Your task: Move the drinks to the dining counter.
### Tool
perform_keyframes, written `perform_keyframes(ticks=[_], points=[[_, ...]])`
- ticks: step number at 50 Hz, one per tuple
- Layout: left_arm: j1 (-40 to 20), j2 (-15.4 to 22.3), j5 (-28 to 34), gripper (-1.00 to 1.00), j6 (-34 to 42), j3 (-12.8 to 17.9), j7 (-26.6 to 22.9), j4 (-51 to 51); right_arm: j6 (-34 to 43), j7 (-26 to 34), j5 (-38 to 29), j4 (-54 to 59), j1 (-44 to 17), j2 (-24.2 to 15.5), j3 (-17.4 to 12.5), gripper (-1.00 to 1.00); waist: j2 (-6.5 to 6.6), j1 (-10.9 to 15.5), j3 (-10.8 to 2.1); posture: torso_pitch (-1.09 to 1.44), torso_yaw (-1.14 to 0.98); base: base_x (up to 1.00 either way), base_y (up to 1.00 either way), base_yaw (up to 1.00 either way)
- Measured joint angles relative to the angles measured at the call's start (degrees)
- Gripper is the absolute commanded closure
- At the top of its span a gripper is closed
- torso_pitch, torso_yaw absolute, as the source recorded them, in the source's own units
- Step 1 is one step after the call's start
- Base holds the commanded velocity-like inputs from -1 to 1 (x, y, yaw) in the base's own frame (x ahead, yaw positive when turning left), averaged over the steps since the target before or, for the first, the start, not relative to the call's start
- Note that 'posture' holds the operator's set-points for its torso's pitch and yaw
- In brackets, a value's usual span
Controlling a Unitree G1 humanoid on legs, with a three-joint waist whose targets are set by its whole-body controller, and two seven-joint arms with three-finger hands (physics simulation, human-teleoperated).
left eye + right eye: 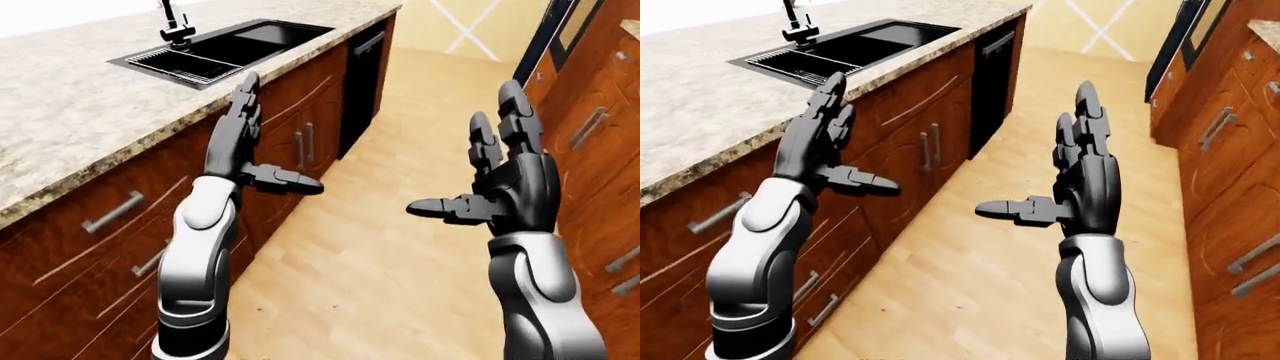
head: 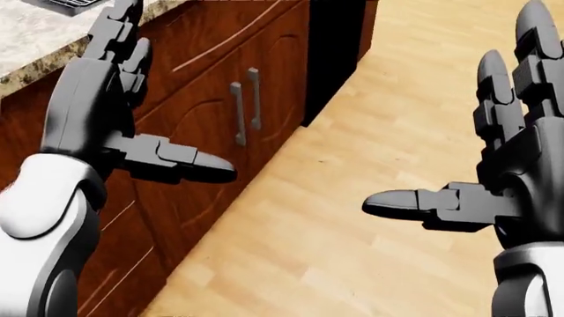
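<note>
The table (image 1: 70, 112) is speckled beige granite over reddish-brown wood cabinets (image 1: 290, 127). The sink (image 1: 225, 45) is black, the floor (image 1: 400, 225) pale wood planks. Dark grey fingers (image 1: 500, 142) top white forearms.

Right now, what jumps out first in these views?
Two open, empty hands raised mid-picture: the left robot hand beside the cabinets, the right robot hand over the wood floor. At the left-eye view's top left, a black sink sits in the granite counter. No drinks show.
</note>
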Motion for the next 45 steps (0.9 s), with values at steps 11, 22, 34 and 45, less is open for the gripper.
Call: perform_keyframes(ticks=[11,22,34,45], points=[[-0.4,0.3,0.0,-1.0,1.5,-0.1,-0.4,-0.7,1.6,-0.3,-0.9,-2.3,0.0,0.1,0.2,-1.0,1.53,1.2,-1.92,0.0,0.0,-0.22,-0.15,-0.64],[0.5,0.2,0.1,-1.0,1.8,0.2,-0.2,-1.8,2.8,0.4,-1.6,-2.3,0.1,0.0,0.3,-1.0,-4.38,3.0,0.25,0.0,0.0,0.03,0.0,0.0],[-0.3,0.3,0.0,-1.0,1.4,0.1,-0.5,-3.4,2.6,0.7,-1.6,-2.4,-0.1,0.0,0.0,-1.0,2.14,1.5,0.5,0.0,0.0,0.62,-0.09,0.0],[0.4,0.7,0.9,-1.0,2.4,1.4,0.2,-2.8,2.0,0.9,-0.9,-1.7,0.1,0.4,0.6,-1.0,0.11,3.0,-0.9,0.0,0.0,0.84,-0.04,-0.1]])
